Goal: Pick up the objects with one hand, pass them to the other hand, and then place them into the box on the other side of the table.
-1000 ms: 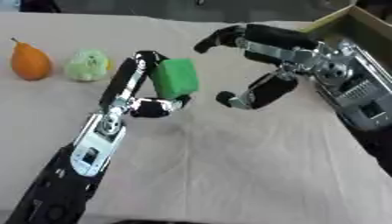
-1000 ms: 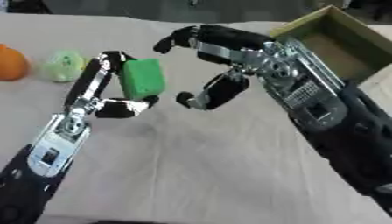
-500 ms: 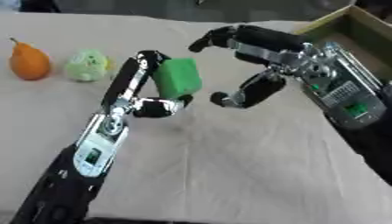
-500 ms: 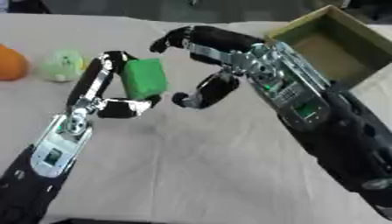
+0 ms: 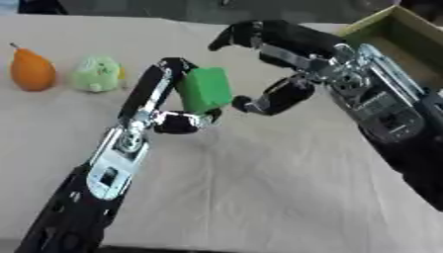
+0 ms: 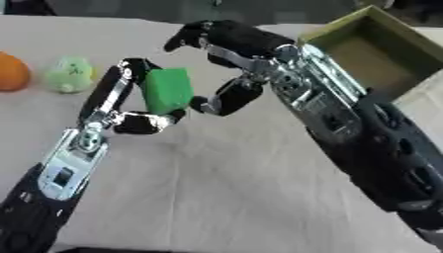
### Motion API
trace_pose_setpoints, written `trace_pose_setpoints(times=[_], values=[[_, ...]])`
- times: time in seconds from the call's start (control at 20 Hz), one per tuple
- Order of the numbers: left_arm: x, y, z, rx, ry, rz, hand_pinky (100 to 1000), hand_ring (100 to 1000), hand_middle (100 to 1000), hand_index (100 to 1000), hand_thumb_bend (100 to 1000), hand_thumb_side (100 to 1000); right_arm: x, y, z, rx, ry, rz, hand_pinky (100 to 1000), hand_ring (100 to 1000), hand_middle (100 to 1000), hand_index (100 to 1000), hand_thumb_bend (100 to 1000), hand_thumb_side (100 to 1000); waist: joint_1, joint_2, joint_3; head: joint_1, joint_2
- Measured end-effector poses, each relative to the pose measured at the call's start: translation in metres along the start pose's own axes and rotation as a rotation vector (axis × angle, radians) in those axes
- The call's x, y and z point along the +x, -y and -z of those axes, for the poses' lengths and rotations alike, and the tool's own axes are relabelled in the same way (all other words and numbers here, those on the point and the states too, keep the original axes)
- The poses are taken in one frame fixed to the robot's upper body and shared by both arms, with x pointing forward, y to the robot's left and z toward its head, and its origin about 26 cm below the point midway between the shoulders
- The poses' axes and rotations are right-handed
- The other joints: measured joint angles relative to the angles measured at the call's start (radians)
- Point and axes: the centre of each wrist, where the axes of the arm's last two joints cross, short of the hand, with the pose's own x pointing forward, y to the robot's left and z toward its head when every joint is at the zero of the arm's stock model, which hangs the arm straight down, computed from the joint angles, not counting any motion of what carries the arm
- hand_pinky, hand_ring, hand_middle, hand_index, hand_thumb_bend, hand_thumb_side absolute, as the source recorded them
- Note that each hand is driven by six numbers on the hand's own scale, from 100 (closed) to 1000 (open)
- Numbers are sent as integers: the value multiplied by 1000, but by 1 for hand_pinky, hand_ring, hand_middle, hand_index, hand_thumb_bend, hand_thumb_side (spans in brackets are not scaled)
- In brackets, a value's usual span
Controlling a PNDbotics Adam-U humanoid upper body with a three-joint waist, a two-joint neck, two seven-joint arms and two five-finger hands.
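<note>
Cloth: pale beige, creased, covering the whole table [image 5: 259,197] from where I stand.
Box: brown cardboard box [image 6: 380,59], open at the top, at the far right of the table, behind the right forearm.
Right arm: comes in from the right edge, black and silver, crossing in front of the box and hiding its near left corner.
Left arm: rises from the lower left corner, slanting up toward the middle.
Right hand: the right hand [image 5: 277,54] hangs spread wide just right of the block, fingers arched above it, thumb curled in below and very near its right edge; I cannot tell if it touches. It holds nothing.
Left hand: the left hand [image 5: 169,106] clamps the green block [image 5: 205,90] between upright fingers and thumb, lifted off the table.
Block: tilted slightly, mid-table, between both hands.
Orange fruit: pear-shaped orange fruit [image 5: 32,69] at the far left.
Pale green object: a rounded pale green object [image 5: 97,74] just beside the fruit, well apart from both hands.
</note>
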Motion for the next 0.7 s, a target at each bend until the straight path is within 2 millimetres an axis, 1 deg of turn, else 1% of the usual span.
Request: trace_pose_setpoints(times=[0.3, 0.5, 0.7], values=[[2, 2, 4, -24, -2, 39, 500, 475, 479, 510, 208, 100, 2, 1, 5, -5, 8, -15, 984, 948, 837, 888, 412, 101, 0, -4, 0, -7, 0], [6, 3, 7, -21, 5, 58, 498, 473, 477, 510, 214, 100, 3, -1, 8, 6, 8, -12, 988, 949, 838, 891, 415, 105, 0, -4, 0, -8, 0], [6, 3, 7, -9, 3, 77, 494, 470, 474, 509, 211, 100, 2, -3, 11, 19, 4, -5, 993, 951, 839, 896, 415, 100, 0, -4, 0, -8, 0]])
